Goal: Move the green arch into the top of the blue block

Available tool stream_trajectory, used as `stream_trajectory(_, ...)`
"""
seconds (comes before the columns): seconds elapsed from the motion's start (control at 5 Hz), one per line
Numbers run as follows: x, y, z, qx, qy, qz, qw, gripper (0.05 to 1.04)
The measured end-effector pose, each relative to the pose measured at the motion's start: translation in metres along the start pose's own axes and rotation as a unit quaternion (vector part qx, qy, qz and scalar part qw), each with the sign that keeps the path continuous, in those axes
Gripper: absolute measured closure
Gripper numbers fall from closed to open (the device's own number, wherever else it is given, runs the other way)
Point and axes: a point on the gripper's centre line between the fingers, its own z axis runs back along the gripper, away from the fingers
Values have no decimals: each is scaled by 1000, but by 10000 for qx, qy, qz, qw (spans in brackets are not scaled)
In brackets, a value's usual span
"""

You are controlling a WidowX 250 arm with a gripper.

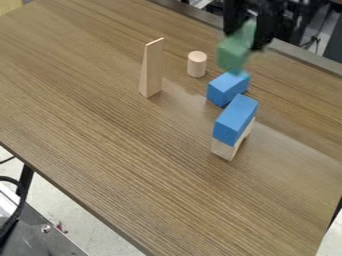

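Brown wood-grain table point(100, 125), set slantwise, pale sheen toward the right side. Gray rail point(304, 59) along the far edge, dark gear and cables past it at top right. Light floor point(63, 222) at lower left, with a black table leg point(25, 180), a black cable point(16, 216) and a gray metal part point(37, 242). Yellowish patch point(9, 6) in the upper left corner.

On the table: tall wood wedge point(152, 70), upright, narrow at the top; short wood cylinder point(196, 65), upright, to its right in view. One blue block point(227, 90) lies low, long side slanting. Just beside it, nearer the camera, a second blue block point(234, 120) sits on top of a wood arch point(227, 150).

Black gripper point(250, 39) hangs at the top, right of center, over the far part of the table. It is closed on the green arch, which is up in its grip, at its lower end. Arch point(232, 54) overlaps the back of the low blue block in view; can't tell if they touch.

Arch is green, darker on the low front part, paler up by the gripper. Looks tilted, one part reaching up to the right. Edges smeared, cut-out can't be made out.
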Motion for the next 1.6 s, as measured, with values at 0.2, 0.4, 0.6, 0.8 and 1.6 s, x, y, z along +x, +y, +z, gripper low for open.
stream_trajectory(0.2, -9, -8, -8, -379, 207, 402, 9983, 536)
stream_trajectory(0.4, -12, -14, -22, -611, 539, 607, 9948, 536)
stream_trajectory(0.6, -11, -14, -25, -675, 577, 713, 9935, 535)
stream_trajectory(0.8, -16, -10, -31, -499, 644, 778, 9936, 535)
stream_trajectory(1.6, -22, -18, -35, -189, 673, 643, 9955, 536)
